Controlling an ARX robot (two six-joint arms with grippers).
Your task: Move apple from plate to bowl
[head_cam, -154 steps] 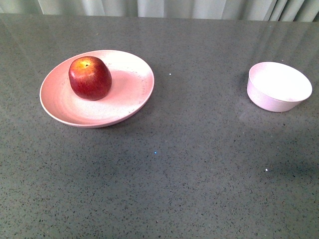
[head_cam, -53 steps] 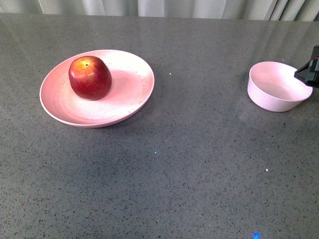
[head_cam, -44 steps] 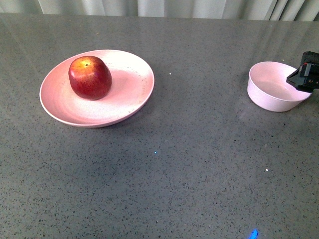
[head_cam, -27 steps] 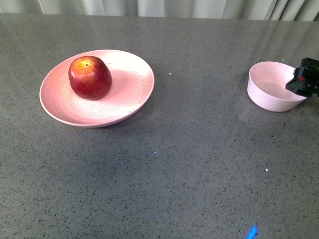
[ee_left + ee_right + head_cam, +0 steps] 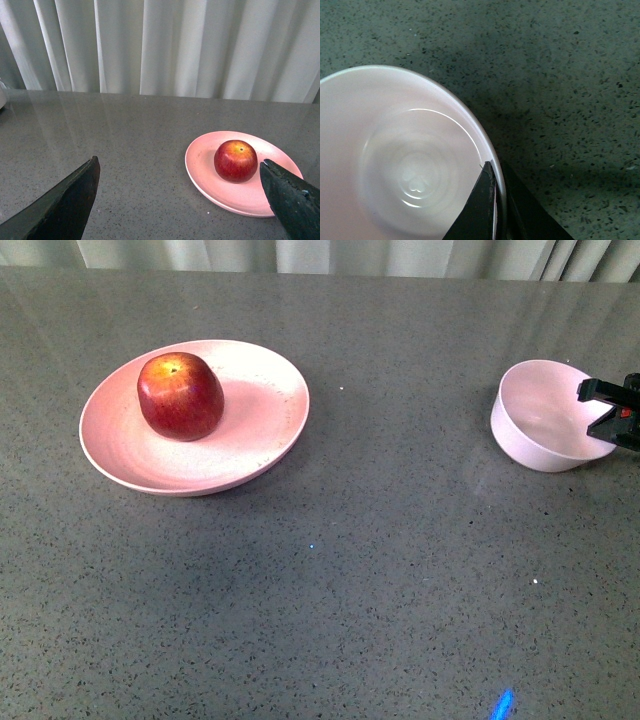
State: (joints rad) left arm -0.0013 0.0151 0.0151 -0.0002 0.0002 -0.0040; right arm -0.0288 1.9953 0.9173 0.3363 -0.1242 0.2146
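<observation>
The dark red apple (image 5: pixel 180 395) sits on the wide salmon-pink plate (image 5: pixel 255 445) at the left of the grey table. It also shows in the left wrist view (image 5: pixel 235 160), on the plate (image 5: pixel 200 170). My left gripper (image 5: pixel 180 200) is open and empty, short of the plate. The small pale bowl (image 5: pixel 540 420) stands at the right, tipped a little with its mouth away from the plate. My right gripper (image 5: pixel 610 415) is shut on the bowl's right rim. In the right wrist view one finger lies inside the bowl (image 5: pixel 410 165) and one outside, pinching the rim (image 5: pixel 497 175).
Pale curtains (image 5: pixel 175 45) hang behind the table's far edge. The grey speckled tabletop (image 5: pixel 400 570) lies between plate and bowl.
My right gripper came in from the right edge, reached over the bowl's right rim and shut on it. The bowl has shifted slightly left and tipped. The apple and plate have not moved.
</observation>
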